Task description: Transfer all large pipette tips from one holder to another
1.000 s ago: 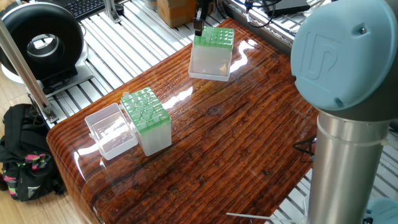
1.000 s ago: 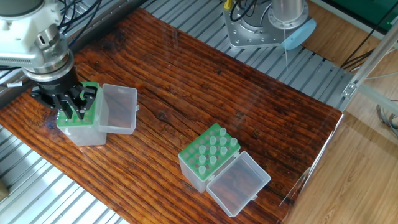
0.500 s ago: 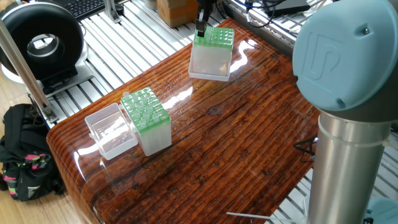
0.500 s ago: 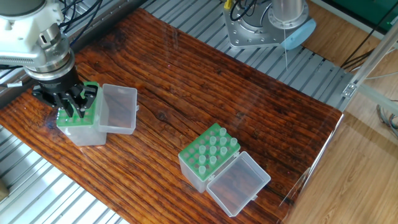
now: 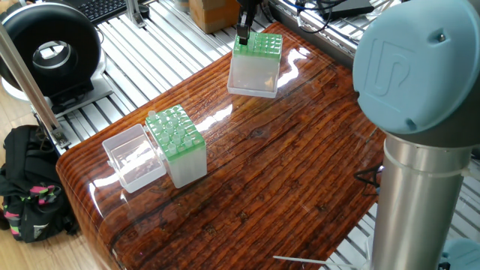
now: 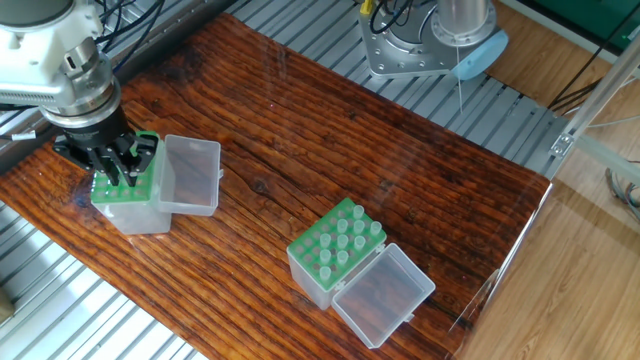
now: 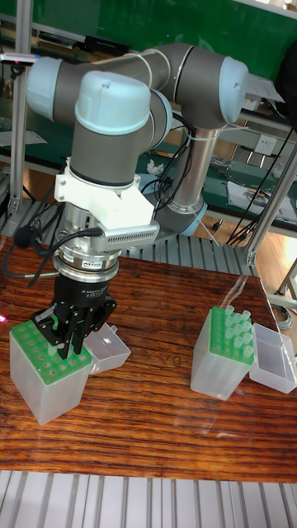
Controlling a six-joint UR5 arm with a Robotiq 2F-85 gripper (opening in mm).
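Black gripper (image 7: 68, 345) fingers point straight down over the green grid of one tip box (image 7: 40, 381), close together. Their ends hide what is between them, so I cannot tell if they pinch a tip. From one side camera the gripper (image 5: 242, 28) is mostly cut off at the top edge. The big grey arm (image 7: 115, 157) bends over and hangs above this box. The large pipette tips (image 6: 340, 240) stand in the other box (image 6: 330, 255), well apart, its clear lid (image 6: 383, 294) open beside it.
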